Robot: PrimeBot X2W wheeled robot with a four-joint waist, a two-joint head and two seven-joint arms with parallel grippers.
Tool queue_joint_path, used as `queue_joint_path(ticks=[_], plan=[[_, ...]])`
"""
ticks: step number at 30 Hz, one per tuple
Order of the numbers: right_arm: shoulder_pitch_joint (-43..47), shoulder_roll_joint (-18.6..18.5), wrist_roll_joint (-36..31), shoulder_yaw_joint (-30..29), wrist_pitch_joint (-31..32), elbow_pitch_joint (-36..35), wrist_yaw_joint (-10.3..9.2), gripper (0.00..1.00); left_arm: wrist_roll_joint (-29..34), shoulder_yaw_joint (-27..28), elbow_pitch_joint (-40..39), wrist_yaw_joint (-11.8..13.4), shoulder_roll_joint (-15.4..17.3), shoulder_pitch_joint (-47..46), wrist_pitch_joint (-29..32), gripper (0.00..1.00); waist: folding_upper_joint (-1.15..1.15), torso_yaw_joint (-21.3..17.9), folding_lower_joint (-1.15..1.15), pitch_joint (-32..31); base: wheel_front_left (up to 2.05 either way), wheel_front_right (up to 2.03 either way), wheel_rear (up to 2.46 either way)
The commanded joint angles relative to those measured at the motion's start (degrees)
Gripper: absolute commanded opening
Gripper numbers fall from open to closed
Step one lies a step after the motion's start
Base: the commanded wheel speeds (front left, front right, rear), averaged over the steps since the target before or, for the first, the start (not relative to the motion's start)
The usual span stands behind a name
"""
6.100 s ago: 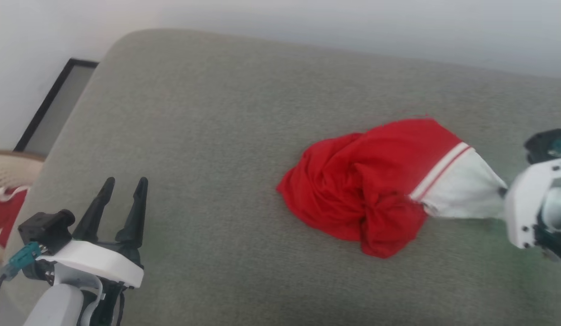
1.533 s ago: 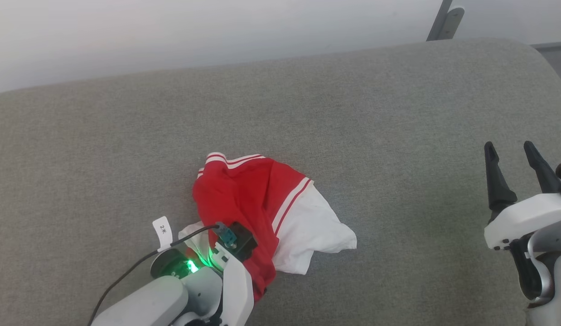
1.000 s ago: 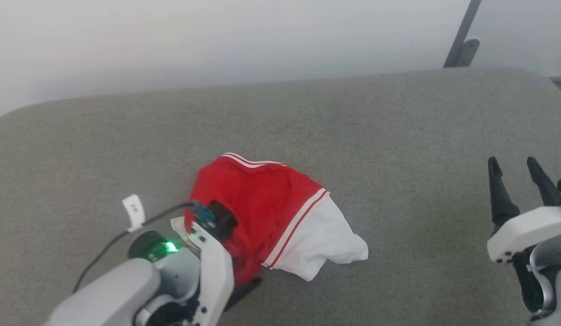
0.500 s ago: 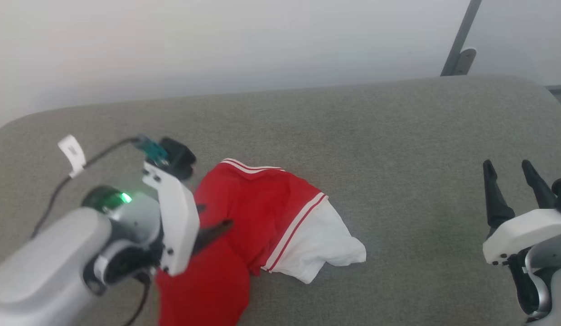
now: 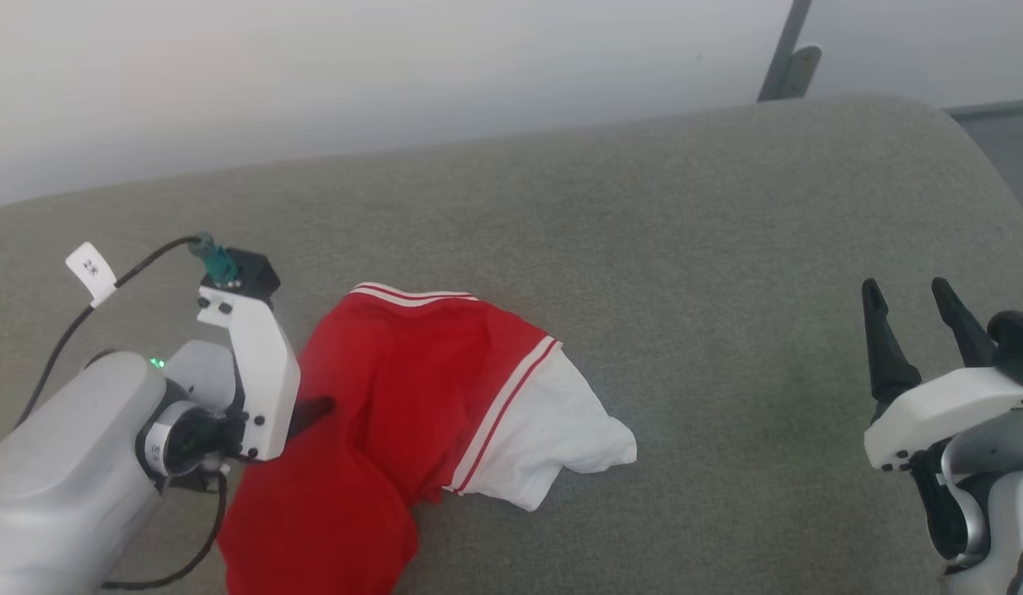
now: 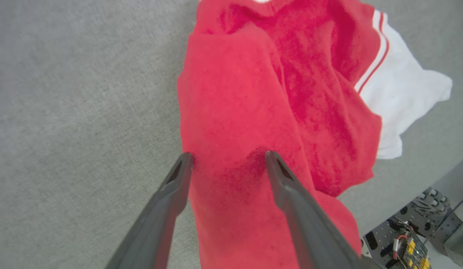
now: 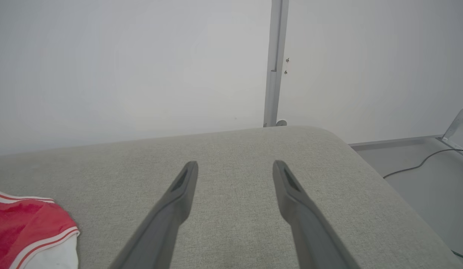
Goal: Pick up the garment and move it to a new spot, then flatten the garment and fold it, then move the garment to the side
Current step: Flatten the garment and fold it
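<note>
The soft red garment (image 5: 379, 413) lies bunched up on the fuzzy grey cushion (image 5: 644, 248), with one floppy white sleeve (image 5: 553, 438) (striped at the seam) sticking out. The left gripper (image 6: 227, 155) is spread wide, its pointy tips at the red cloth, pinching nothing. The right gripper (image 5: 906, 285) is spread wide too, well apart from the cloth.

A: Item?
B: Red shirt (image 5: 396, 397), one white sleeve (image 5: 553, 438) showing, red-white striped trim.
A: Condition, location?
B: Crumpled, unfolded. Lies on grey cushion (image 5: 644, 207), red body nearest the robot, sleeve splayed right.
</note>
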Motion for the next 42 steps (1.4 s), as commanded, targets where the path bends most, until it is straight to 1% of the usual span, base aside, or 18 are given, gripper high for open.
queue_joint_path(ticks=[1, 11, 12, 13, 14, 18, 23, 28, 32, 34, 35, 36, 37, 38, 39, 40, 41, 42], plan=[[-0.95, 0.16, 0.18, 0.31, -0.25, 0.14, 0.01, 1.00, -0.59, -0.21, 1.71, -0.53, -0.60, 0.18, 0.24, 1.00, 0.00, -0.66, 0.00, 0.67, 0.00, 0.00, 0.00], [-2.08, 0.19, -0.21, 1.24, -0.71, 0.68, 0.01, 1.00, -0.39, -1.13, 12.99, -2.75, -3.93, -1.15, -1.41, 1.00, 0.00, -1.37, 0.00, 2.27, 0.00, 0.00, 0.00], [-2.12, 0.23, -0.25, 1.29, -0.64, 0.72, 0.01, 1.00, -0.20, -1.58, 13.45, -3.78, -4.25, -1.29, -1.16, 0.87, 0.00, -1.31, 0.00, 2.35, 0.00, 0.00, 0.00], [-2.14, 0.25, -0.32, 1.30, -0.72, 0.74, 0.01, 1.00, -0.68, -1.33, 14.10, -4.17, -4.56, -1.45, -1.30, 0.19, 0.00, -1.20, 0.00, 2.45, 0.00, 0.00, 0.00], [-2.18, 0.24, -0.44, 1.31, -0.78, 0.86, 0.01, 1.00, -1.27, -1.02, 14.84, -4.58, -4.78, -1.60, -1.34, 0.00, 0.00, -1.08, 0.00, 2.51, 0.00, 0.00, 0.00], [-2.23, -0.03, -0.73, 0.88, -1.05, 1.10, 0.01, 1.00, -1.93, -0.85, 14.36, -6.70, -6.26, -3.24, -2.18, 0.00, 0.00, -0.38, 0.00, 2.33, 0.00, 0.00, 0.00], [-1.85, -0.18, -0.76, 0.59, -0.95, 1.02, 0.01, 1.00, -3.19, -0.66, 10.81, -7.75, -8.33, -5.01, -1.66, 0.00, 0.00, 0.33, 0.00, 1.89, 0.00, 0.00, 0.00], [-2.42, 0.25, -0.93, 1.14, -0.89, 0.72, 0.01, 1.00, -3.39, -2.37, 3.87, -8.06, -10.66, -4.68, -0.39, 0.00, 0.00, -0.33, 0.00, 2.09, 0.00, 0.00, 0.00], [-2.90, 0.54, -0.76, 1.61, -1.21, 1.04, 0.01, 1.00, -2.46, -4.53, -0.70, -7.36, -11.66, -2.71, 0.53, 0.00, 0.00, -1.26, 0.00, 2.65, 0.00, 0.00, 0.00], [-3.03, 0.74, -0.68, 1.73, -1.52, 1.30, 0.01, 1.00, -1.33, -6.05, -2.78, -6.82, -11.91, -1.76, 1.05, 0.07, 0.00, -1.73, 0.00, 2.94, 0.00, 0.00, 0.00], [-3.11, 0.84, -0.66, 1.76, -1.64, 1.50, 0.01, 1.00, -0.47, -7.01, -3.66, -6.82, -11.90, -1.17, 1.21, 0.07, 0.00, -1.91, 0.00, 3.10, 0.00, 0.00, 0.00], [-3.19, 0.91, -0.67, 1.74, -1.74, 1.69, 0.01, 1.00, 0.15, -7.87, -4.50, -6.78, -11.93, -0.53, 1.39, 0.13, 0.00, -2.03, 0.00, 3.21, 0.00, 0.00, 0.00], [-3.35, 1.00, -0.68, 1.84, -1.80, 1.87, 0.01, 1.00, 0.33, -8.41, -5.13, -6.66, -11.90, 0.11, 1.18, 0.27, 0.00, -2.19, 0.00, 3.32, 0.00, 0.00, 0.00], [-3.42, 1.08, -0.66, 1.94, -1.93, 2.06, 0.01, 1.00, 0.90, -8.95, -5.45, -6.22, -11.86, 0.68, 0.89, 0.38, 0.00, -2.33, 0.00, 3.40, 0.00, 0.00, 0.00], [-3.45, 1.16, -0.66, 2.02, -2.04, 2.28, 0.01, 1.00, 1.62, -9.59, -5.81, -6.31, -11.80, 1.22, 0.59, 0.44, 0.00, -2.44, 0.00, 3.45, 0.00, 0.00, 0.00], [-3.46, 1.23, -0.69, 2.11, -2.15, 2.49, 0.01, 1.00, 2.04, -10.06, -6.05, -6.20, -11.89, 1.76, 0.36, 0.68, 0.00, -2.52, 0.00, 3.46, 0.00, 0.00, 0.00], [-3.47, 1.29, -0.74, 2.18, -2.21, 2.62, 0.01, 1.00, 2.66, -10.50, -6.03, -5.89, -11.86, 2.19, 0.15, 1.00, 0.00, -2.56, 0.00, 3.42, 0.00, 0.00, 0.00], [-3.47, 1.32, -0.81, 2.23, -2.21, 2.76, 0.01, 1.00, 2.94, -10.89, -5.95, -5.84, -11.74, 2.69, 0.13, 1.00, 0.00, -2.58, 0.00, 3.33, 0.00, 0.00, 0.00]])
